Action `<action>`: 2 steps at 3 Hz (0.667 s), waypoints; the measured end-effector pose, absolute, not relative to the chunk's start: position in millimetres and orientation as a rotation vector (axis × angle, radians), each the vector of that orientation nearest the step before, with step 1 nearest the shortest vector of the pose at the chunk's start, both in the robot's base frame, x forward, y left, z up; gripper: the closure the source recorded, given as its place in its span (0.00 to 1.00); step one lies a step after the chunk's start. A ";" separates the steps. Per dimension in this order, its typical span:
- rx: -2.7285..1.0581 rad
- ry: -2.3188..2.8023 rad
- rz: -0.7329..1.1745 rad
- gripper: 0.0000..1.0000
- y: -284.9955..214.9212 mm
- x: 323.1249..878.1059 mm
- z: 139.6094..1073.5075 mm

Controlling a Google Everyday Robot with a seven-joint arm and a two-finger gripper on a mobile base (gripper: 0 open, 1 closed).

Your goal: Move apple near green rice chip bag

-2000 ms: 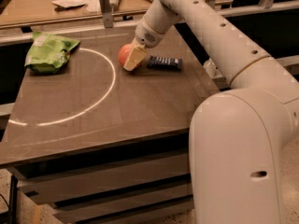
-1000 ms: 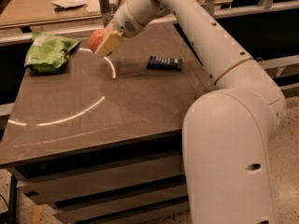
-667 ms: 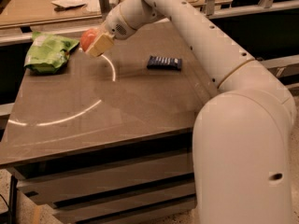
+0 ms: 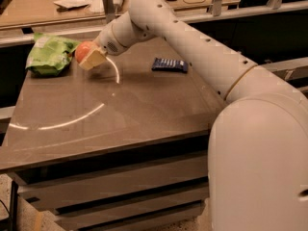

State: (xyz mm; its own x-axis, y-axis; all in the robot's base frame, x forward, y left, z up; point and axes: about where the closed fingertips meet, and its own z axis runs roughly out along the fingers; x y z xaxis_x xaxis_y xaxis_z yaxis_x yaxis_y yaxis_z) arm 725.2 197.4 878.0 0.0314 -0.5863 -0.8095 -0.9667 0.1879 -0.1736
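Observation:
The reddish-orange apple [image 4: 83, 50] is held in my gripper [image 4: 89, 57], whose tan fingers [image 4: 94, 59] are shut around it, just above the dark table top. The crumpled bright green rice chip bag [image 4: 49, 55] lies at the table's far left corner. The apple hangs right beside the bag's right edge, almost touching it. My white arm reaches in from the right across the table.
A flat dark blue snack bar [image 4: 170, 64] lies on the table [image 4: 120, 114] to the right of my gripper. A wooden desk [image 4: 57, 6] with papers and small items stands behind the table. My white base fills the lower right.
My gripper has carried the apple leftward from beside the blue snack bar, across the table, to right next to the green bag. The bag and bar stayed put.

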 end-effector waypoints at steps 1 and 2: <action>-1.497 1.634 0.637 0.82 209.0 725.1 870.4; -1.504 1.609 0.678 0.59 214.0 722.9 872.3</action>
